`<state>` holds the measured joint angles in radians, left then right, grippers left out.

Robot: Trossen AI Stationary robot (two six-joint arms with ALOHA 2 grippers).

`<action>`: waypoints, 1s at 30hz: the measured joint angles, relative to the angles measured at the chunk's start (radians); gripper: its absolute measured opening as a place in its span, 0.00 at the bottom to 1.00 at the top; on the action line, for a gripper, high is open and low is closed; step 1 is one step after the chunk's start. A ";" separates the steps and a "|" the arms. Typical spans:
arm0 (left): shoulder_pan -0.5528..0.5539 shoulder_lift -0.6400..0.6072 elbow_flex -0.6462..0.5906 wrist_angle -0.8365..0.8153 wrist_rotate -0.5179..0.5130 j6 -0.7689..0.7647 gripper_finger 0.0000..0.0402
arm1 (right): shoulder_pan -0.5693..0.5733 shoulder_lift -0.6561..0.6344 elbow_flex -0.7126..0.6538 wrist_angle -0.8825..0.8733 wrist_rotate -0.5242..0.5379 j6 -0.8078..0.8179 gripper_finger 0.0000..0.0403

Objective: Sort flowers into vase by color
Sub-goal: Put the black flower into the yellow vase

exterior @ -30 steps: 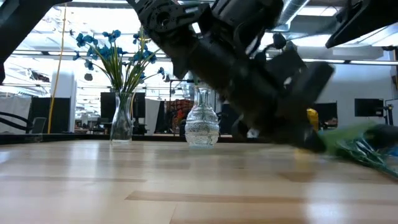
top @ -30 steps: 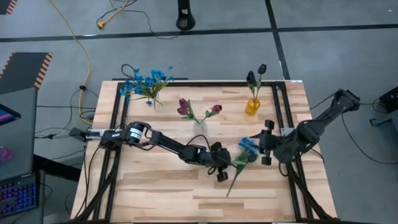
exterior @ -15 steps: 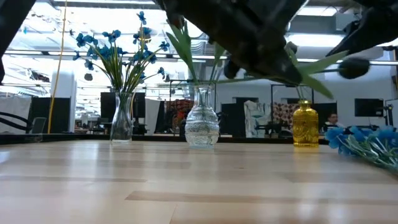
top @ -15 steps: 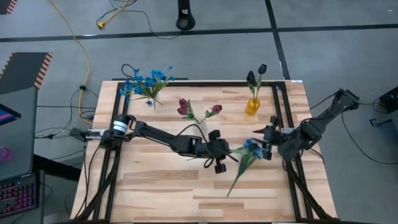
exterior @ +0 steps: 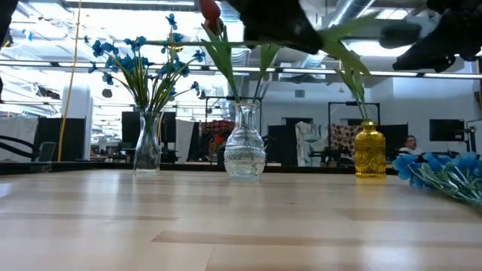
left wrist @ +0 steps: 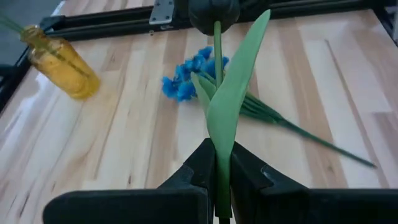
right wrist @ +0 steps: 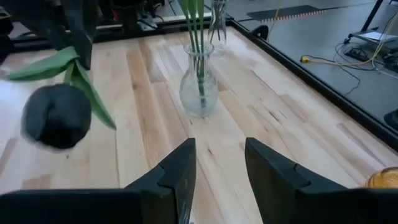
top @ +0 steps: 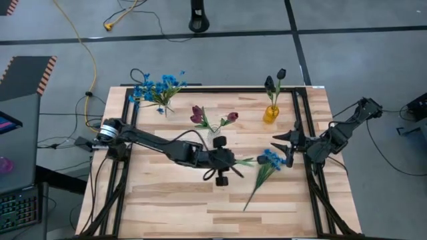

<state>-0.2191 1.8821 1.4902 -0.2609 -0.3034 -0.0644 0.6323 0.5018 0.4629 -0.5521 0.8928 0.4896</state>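
Note:
My left gripper [top: 233,162] hangs over the middle of the table, shut on a sprig with a green stem, a long leaf and a near-black bud [right wrist: 56,116]. A blue flower [top: 265,167] lies flat on the wood just beyond it, seen too in the left wrist view [left wrist: 193,78]. My right gripper [top: 281,148] stands open by the right rail, close to the blue blooms, with nothing between its fingers [right wrist: 219,155]. At the far side stand a clear vase with blue flowers [top: 159,93], a clear vase with red rosebuds [top: 214,133] and a yellow vase with dark buds [top: 270,113]. My left gripper pinches the sprig's green stem [left wrist: 221,177] between its two fingers, low on the stem, below the leaf. The fingers slant down toward the table's right and the stem runs on ahead of them. The sprig is lifted clear, its bud [left wrist: 214,14] foremost over the blue flower.
Black rails [top: 300,127] frame the wooden top on the left, right and far sides. The near half of the table [top: 200,207] holds only the blue flower's stem end [top: 248,203]. Beyond the table is a workshop room; a person [exterior: 409,143] shows far behind the yellow vase [exterior: 369,150].
My left gripper has risen and drawn back toward the table's left, rolling a little, and has lifted the dark-bud sprig clear of the wood. The blue flower has stayed lying where it was. My right gripper has pulled back toward the right edge.

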 joint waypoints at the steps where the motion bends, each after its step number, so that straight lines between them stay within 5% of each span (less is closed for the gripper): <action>1: -0.005 -0.021 -0.019 -0.005 -0.008 -0.007 0.04 | 0.000 0.000 0.000 0.003 0.000 0.000 0.41; 9: -0.051 -0.203 -0.231 0.129 -0.148 -0.077 0.04 | 0.000 0.002 0.000 0.016 -0.002 0.000 0.41; 19: -0.057 -0.259 -0.490 0.657 -0.119 -0.064 0.04 | -0.002 0.008 0.001 0.131 -0.004 -0.003 0.42; 30: -0.021 -0.259 -0.527 0.805 -0.097 -0.026 0.04 | -0.110 0.072 0.001 0.306 -0.007 0.006 0.63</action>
<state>-0.2403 1.6226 0.9630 0.5446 -0.4001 -0.0906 0.5222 0.5741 0.4641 -0.2458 0.8854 0.4958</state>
